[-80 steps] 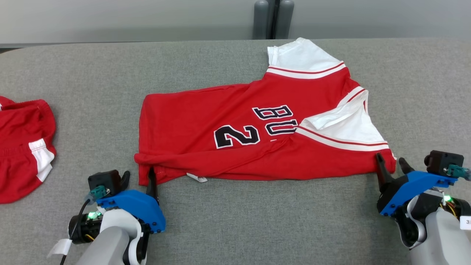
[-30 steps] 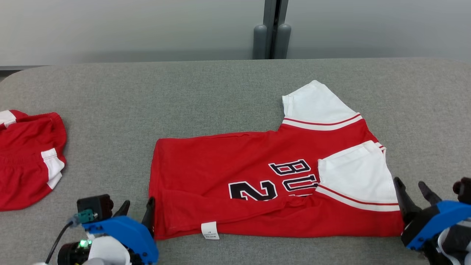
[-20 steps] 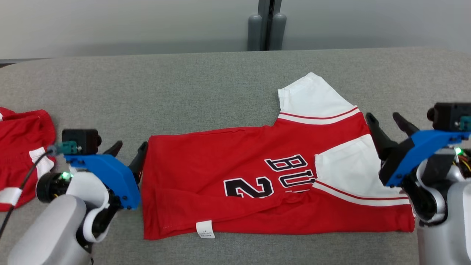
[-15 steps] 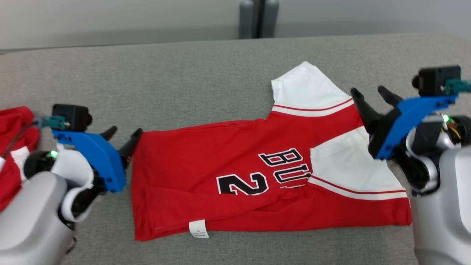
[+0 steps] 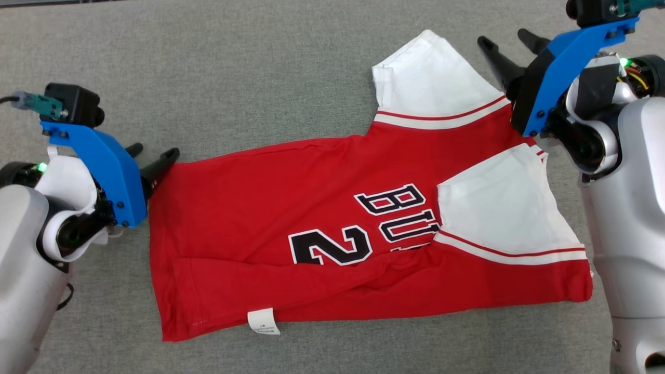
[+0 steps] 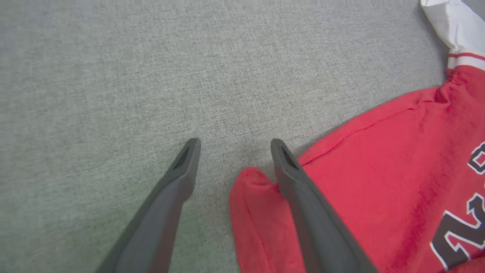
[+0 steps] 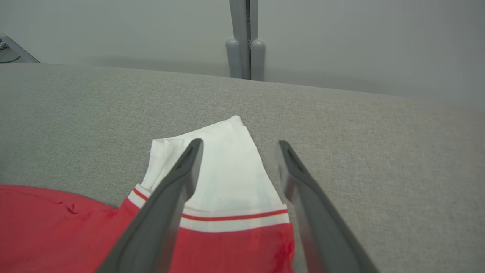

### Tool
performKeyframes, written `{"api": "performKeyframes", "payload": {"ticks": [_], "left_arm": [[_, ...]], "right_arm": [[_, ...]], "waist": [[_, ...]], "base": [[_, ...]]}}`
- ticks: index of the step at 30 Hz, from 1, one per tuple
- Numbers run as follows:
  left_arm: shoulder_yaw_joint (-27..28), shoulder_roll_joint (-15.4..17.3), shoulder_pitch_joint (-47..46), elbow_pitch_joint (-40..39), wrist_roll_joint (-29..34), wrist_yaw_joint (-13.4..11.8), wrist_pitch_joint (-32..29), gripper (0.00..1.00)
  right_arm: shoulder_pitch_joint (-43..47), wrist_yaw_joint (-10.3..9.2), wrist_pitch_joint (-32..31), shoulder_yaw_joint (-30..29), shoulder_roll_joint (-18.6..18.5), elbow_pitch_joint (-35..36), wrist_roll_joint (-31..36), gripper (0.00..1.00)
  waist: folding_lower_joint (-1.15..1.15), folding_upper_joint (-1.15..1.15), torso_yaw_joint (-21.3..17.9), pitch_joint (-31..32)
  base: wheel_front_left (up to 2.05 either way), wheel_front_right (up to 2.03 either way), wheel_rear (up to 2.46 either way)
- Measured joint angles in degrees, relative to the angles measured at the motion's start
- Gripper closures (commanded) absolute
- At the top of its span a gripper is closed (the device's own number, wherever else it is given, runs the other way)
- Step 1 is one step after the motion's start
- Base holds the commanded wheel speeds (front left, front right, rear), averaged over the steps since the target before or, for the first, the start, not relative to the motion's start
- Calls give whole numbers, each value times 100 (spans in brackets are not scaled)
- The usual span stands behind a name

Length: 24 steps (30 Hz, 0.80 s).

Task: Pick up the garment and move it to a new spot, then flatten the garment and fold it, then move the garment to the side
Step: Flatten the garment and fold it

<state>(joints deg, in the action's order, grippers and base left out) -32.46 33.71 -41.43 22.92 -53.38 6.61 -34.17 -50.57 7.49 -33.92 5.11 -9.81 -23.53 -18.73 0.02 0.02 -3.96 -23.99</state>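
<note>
You're in the folding step: the shirt (image 5: 332,228) lies flat on the table (image 5: 234,78), near side folded over, far sleeve (image 5: 426,72) sticking out. Left gripper (image 5: 155,150) gapes empty at the far-left hem corner; right gripper (image 5: 501,36) gapes empty above that sleeve. Next, pinch both far points together and fold toward you
</note>
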Motion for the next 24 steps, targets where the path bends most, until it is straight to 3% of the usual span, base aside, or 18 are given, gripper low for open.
{"api": "performKeyframes", "payload": {"ticks": [6,11,24], "left_arm": [[56,93,-131,-187,-8,5,68,0],[35,201,-90,-438,-224,-10,-360,0],[-151,269,177,-666,-107,-391,-622,0]], "right_arm": [[-225,-1,298,10,-108,-493,-48,0],[-291,0,376,98,-148,-799,-71,0],[-587,0,530,287,-143,-1210,-100,0]], "waist": [[-2,-1,115,24],[-3,-1,174,119],[-2,-2,125,-150]], "base": [[0,0,0],[0,0,0],[0,0,0]]}}
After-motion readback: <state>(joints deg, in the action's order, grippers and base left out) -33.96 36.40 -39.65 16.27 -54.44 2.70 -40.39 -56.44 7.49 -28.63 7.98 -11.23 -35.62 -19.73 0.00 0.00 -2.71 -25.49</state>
